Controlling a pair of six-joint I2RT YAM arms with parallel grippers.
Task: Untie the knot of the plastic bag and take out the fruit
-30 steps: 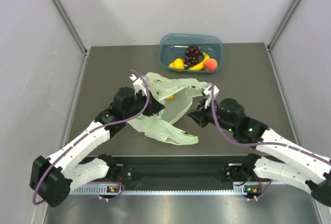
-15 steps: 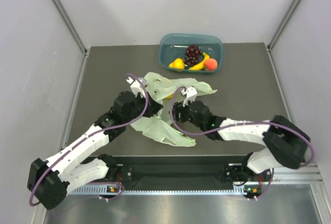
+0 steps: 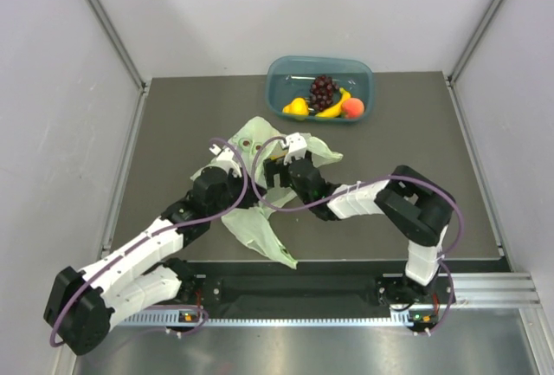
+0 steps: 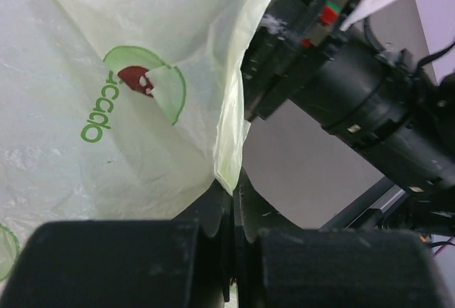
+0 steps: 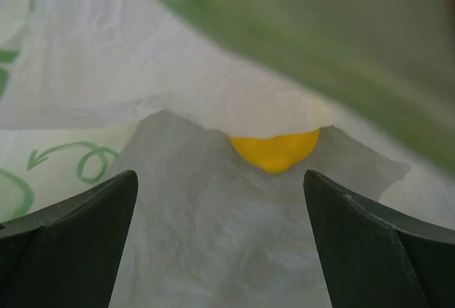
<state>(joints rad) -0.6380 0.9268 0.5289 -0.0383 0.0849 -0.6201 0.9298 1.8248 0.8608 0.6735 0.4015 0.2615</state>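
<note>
The pale green plastic bag (image 3: 258,229) lies crumpled mid-table. My left gripper (image 3: 248,183) is shut on the bag's thin edge (image 4: 229,180), with the film pinched between the jaws (image 4: 229,193). My right gripper (image 3: 273,170) reaches in from the right and stands open inside the bag's mouth (image 5: 220,180), with nothing between its fingers. A yellow fruit (image 5: 276,150) sits just beyond its tips, half covered by a fold of film. The knot is out of view. More fruit lies in the teal tub: grapes (image 3: 323,91), banana (image 3: 333,106), peach (image 3: 351,107), a yellow fruit (image 3: 297,106).
The teal tub (image 3: 364,74) stands at the back middle of the dark table (image 3: 164,141). Grey walls close in the left, right and far sides. In the left wrist view the right arm's black wrist (image 4: 355,102) is close beside the held bag edge.
The right arm swung left from the bag's right side into its mouth, and its gripper went from shut to wide open. The bag shifted towards the near edge. The left gripper stayed shut.
</note>
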